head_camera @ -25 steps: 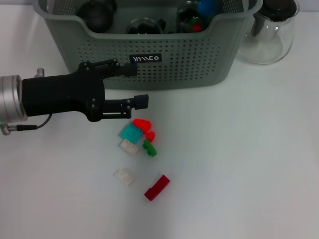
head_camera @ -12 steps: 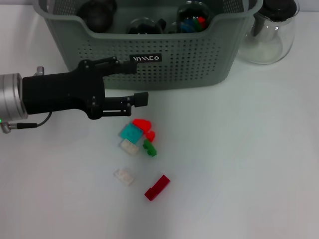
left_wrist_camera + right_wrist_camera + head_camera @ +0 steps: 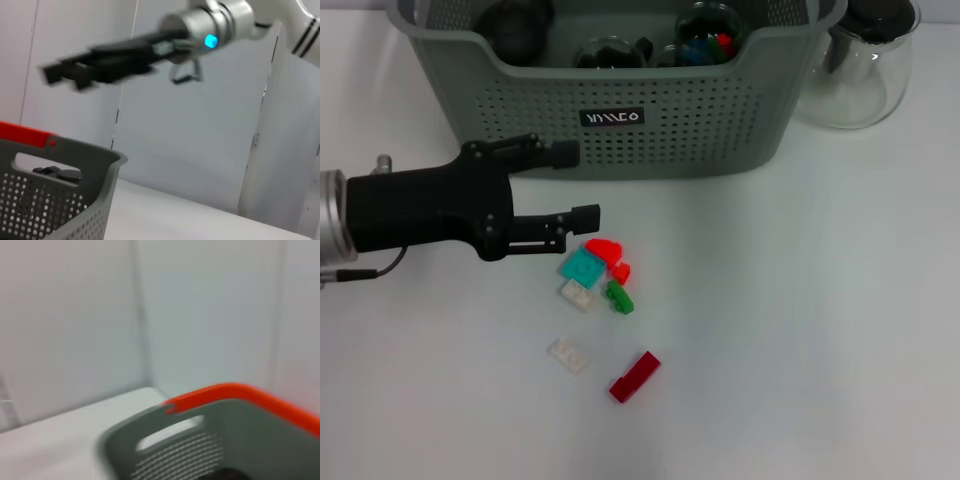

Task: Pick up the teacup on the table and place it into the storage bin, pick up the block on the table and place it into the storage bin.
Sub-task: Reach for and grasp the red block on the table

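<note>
The grey-green storage bin [image 3: 650,120] stands at the back of the white table. Inside it are a clear teacup [image 3: 705,32] holding small coloured pieces, another glass cup [image 3: 607,50] and a dark round object [image 3: 515,25]. Several small blocks lie on the table in front: red [image 3: 603,246], teal [image 3: 582,266], green [image 3: 619,298], white [image 3: 567,354] and dark red [image 3: 634,376]. My left gripper [image 3: 575,185] is open and empty, just left of and above the block cluster, below the bin's front wall. In the left wrist view my right gripper [image 3: 67,75] hangs raised in the air.
A clear glass jug [image 3: 860,65] stands right of the bin. The wrist views show a grey bin wall [image 3: 55,205] and an orange rim [image 3: 235,392]. White tabletop lies open to the right of the blocks.
My left gripper has drawn back to the left and slightly toward the table's front, away from the bin, still open. The coloured pieces in the teacup have settled.
</note>
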